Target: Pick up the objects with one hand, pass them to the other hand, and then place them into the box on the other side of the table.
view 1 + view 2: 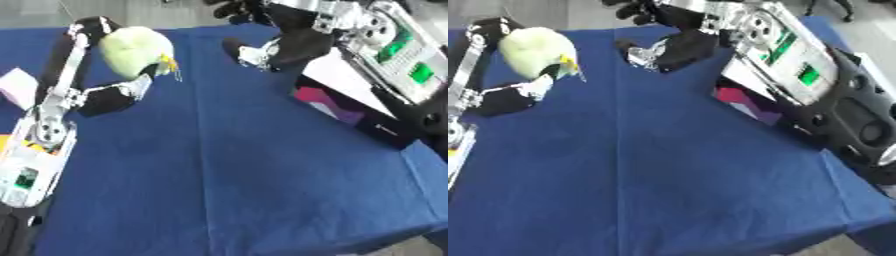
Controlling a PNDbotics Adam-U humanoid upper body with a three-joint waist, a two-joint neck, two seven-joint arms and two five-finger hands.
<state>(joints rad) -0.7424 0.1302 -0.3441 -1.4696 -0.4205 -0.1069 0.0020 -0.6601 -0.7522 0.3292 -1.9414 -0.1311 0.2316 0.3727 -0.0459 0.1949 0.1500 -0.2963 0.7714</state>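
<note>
Blue-clothed table (262, 175), a dark box (350, 107) at its right edge, a pale box (17, 86) at its left.

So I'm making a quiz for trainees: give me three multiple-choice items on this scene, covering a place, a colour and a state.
1. Where is the pale plush toy?
A. in the left hand
B. lying on the tablecloth
C. in the right hand

2. What colour is the tablecloth?
A. red
B. blue
C. white

3. What is the right hand doing?
A. holding the toy
B. holding a cup
C. holding nothing

Key: 1 A, the toy sits raised on the left hand; 2 B, blue cloth throughout; 3 C, nothing shows in its fingers.
</note>
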